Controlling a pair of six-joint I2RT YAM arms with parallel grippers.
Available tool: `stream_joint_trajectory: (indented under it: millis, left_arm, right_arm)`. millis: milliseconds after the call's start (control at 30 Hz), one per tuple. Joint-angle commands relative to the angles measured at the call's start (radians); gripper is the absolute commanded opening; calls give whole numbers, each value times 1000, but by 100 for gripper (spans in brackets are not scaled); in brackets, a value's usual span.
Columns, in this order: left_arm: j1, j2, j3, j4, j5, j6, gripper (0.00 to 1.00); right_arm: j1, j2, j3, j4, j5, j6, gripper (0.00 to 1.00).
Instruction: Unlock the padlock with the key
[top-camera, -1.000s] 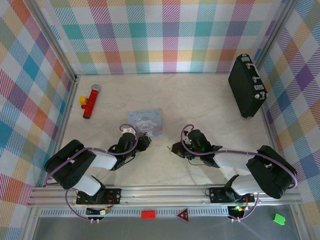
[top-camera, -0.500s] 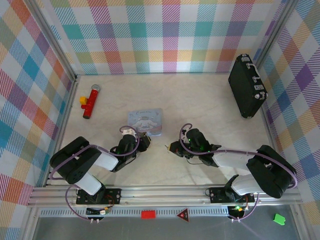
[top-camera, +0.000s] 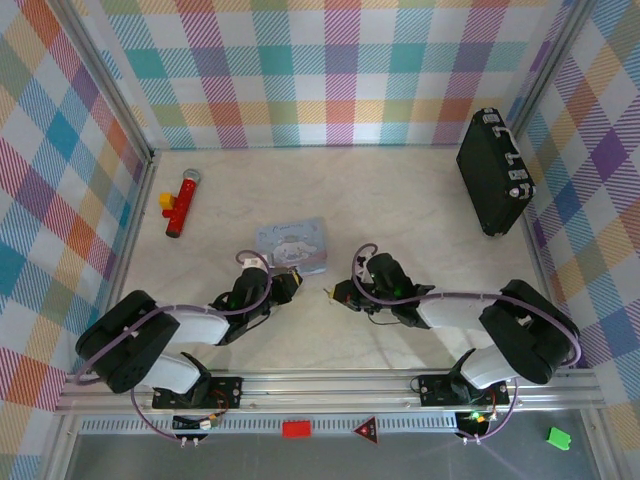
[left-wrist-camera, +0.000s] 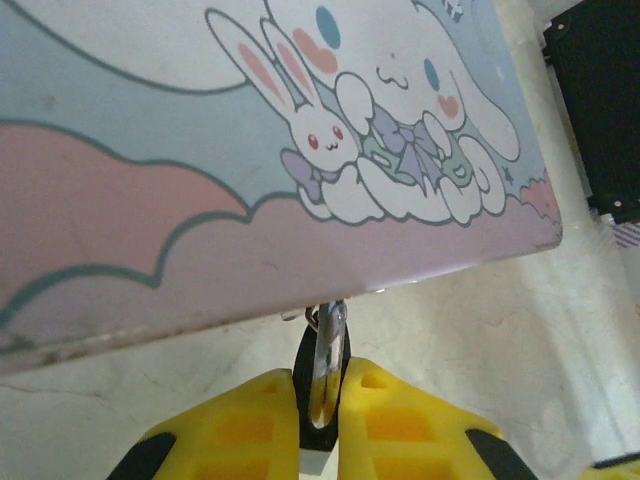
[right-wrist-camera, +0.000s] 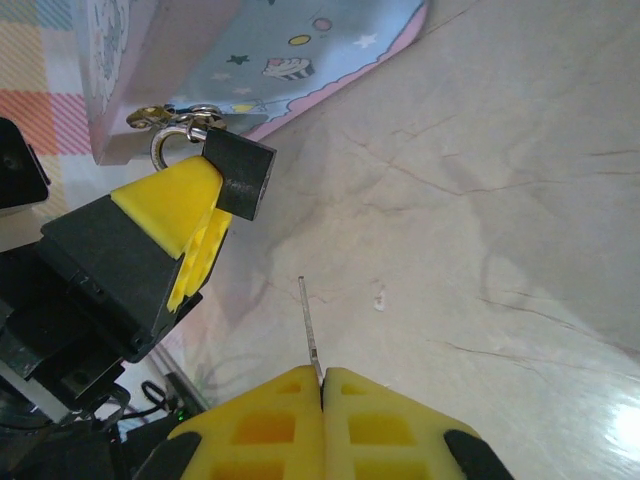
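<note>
The right gripper (right-wrist-camera: 322, 385) is pinching the key (right-wrist-camera: 309, 325) between clenched yellow fingers, with the thin blade sticking straight out past its tips over the pale table (right-wrist-camera: 480, 200). Ahead of that blade and off to its left, with bare table between them, the left gripper (left-wrist-camera: 322, 385) is clamping the padlock (right-wrist-camera: 241, 176) by its dark body. The silvery shackle is poking out just beyond the left fingertips and meeting the clasp on the edge of the pastel cartoon tin (left-wrist-camera: 200, 150), which is lying flat directly in front of that gripper. Far beyond the left gripper, a red-and-yellow toy (top-camera: 180, 203) is lying near the side wall. Far beyond the right one, a black case (top-camera: 492, 185) is standing against the checked wall.
</note>
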Motion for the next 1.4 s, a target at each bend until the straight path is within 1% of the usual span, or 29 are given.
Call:
stream_joint_trajectory:
  millis: [0,133,367,533,733,867,1067,1267,1367]
  left_arm:
    - [-9,-68,52,-84,45,-25,8]
    - [-9,-96,88,-180,71,-63,6]
    - [-9,-61,140,-193,166,-101,4]
    - [-8,-40,152,-172,211,-108,2]
    - [1,-43,149,-163,224,-112,0]
    - [14,-39,131,-121,222,-126,0]
    - [28,1,119,-41,270,-152,0]
    - [36,6,121,-28,289,-161,0]
    - [41,2,120,-31,294,-157,0]
  right_arm:
    - [-10,39,23,77,-76,-10,0]
    - [-10,79,20,167,-119,-9,0]
    - [-10,165,-16,402,-161,32,0]
    - [-18,200,-48,494,-170,45,0]
    - [-60,272,-90,656,-206,92,0]
    - [-68,320,-104,740,-219,119,0]
    - [-84,384,-116,877,-232,161,0]
    - [-95,432,-131,972,-235,202,0]
    - [-98,425,-135,973,-235,199,0]
